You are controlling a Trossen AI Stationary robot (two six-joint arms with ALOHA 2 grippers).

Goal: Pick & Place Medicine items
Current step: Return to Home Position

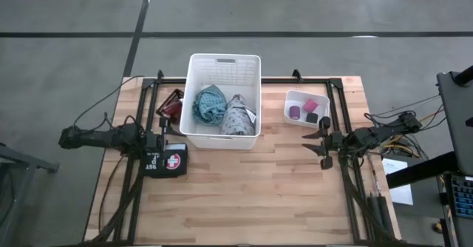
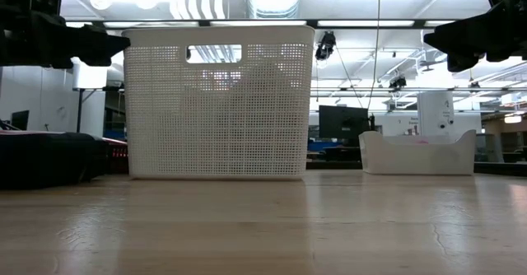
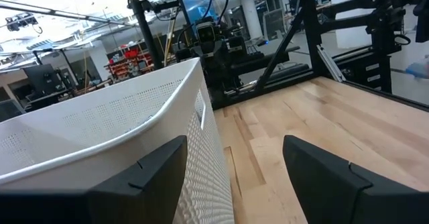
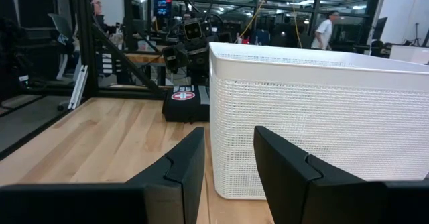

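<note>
The teal cloth (image 1: 209, 104) and the grey patterned cloth (image 1: 237, 116) lie side by side inside the white basket (image 1: 194, 69). Purple (image 1: 295, 112), pink (image 1: 310, 105) and black (image 1: 312, 117) rolls sit in a small white tray (image 1: 291, 97). Red bottles (image 1: 172, 106) rest in a small dark crate left of the basket; I cannot make out their caps. My left gripper (image 1: 163, 134) (image 3: 231, 177) is open above the table, left of the basket. My right gripper (image 1: 320, 145) (image 4: 228, 167) is open just near of the tray, pointing at the basket.
A black first-aid pouch (image 1: 167, 160) (image 4: 186, 96) lies on the table under the left gripper. A black frame (image 1: 340, 92) runs along the table's far and side edges. Bare wood (image 1: 251, 195) stretches across the near half. People stand in the room beyond.
</note>
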